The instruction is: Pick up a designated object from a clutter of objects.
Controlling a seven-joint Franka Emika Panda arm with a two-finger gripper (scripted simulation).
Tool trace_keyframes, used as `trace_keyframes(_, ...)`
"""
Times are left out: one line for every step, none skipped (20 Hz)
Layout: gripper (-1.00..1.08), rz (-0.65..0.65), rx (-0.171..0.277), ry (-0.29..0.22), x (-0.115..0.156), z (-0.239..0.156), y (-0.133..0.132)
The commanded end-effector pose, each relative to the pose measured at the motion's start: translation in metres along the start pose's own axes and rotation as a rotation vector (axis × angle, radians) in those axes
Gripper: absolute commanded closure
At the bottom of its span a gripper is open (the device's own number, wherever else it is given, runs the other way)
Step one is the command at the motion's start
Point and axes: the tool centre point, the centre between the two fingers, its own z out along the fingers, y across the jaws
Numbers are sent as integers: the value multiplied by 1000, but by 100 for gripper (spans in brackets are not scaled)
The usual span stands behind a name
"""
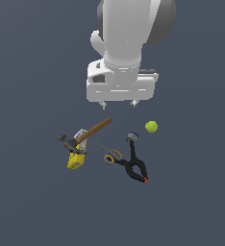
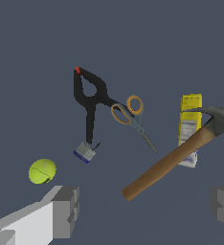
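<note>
The grey two-fingered gripper (image 2: 142, 210) hangs wide open, empty. Centre it over the small yellow-green ball (image 2: 42, 171), clear of the black spring clamp (image 2: 89, 103), then descend.

Hand (image 1: 118, 104) hangs above the clutter, fingers apart. Yellow-green ball (image 1: 151, 127) sits alone toward the exterior view's right. Hammer (image 1: 85, 136) lies over the yellow box (image 1: 76, 161); scissors (image 1: 109, 153) touch the black clamp (image 1: 134, 164).
</note>
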Motion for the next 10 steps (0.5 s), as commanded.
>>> trace_keyframes(-92, 0, 0, 0, 0, 0, 0)
trace_keyframes(-92, 2, 0, 0, 0, 1, 0)
trace_keyframes(-92, 4, -1, 0, 0, 2, -1)
trace_keyframes(-92, 5, -2, 0, 0, 4, -3)
trace_keyframes(-92, 7, -3, 1, 1, 7, -5)
trace_keyframes(-92, 9, -4, 1, 1, 9, -8)
trace_keyframes(-92, 12, -5, 2, 1, 12, -11)
trace_keyframes(-92, 16, -6, 3, 1, 16, -14)
trace_keyframes(-92, 20, -7, 3, 1, 20, -17)
trace_keyframes(-92, 24, -9, 4, 1, 24, -21)
